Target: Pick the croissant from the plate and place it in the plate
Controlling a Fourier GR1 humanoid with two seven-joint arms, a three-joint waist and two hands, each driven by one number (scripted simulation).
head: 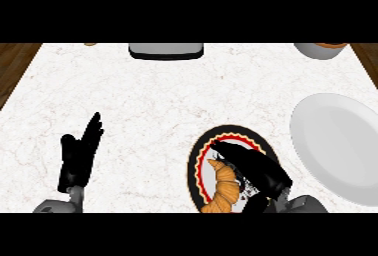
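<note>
Croissant (224, 187) lies on patterned plate (212, 145), long axis running near-to-far, touching right hand's (255, 170) left side. Fingers straight, holding nothing. White plate (332, 145) sits right. Left hand (80, 155) open, resting, well apart.

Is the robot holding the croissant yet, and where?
Not yet. The right hand lies open over the patterned plate, fingers beside the croissant, not curled round it. The left hand rests open.

Right hand (255, 167) covers patterned plate (203, 150) centre; white plate (332, 145) cut by right edge
</note>
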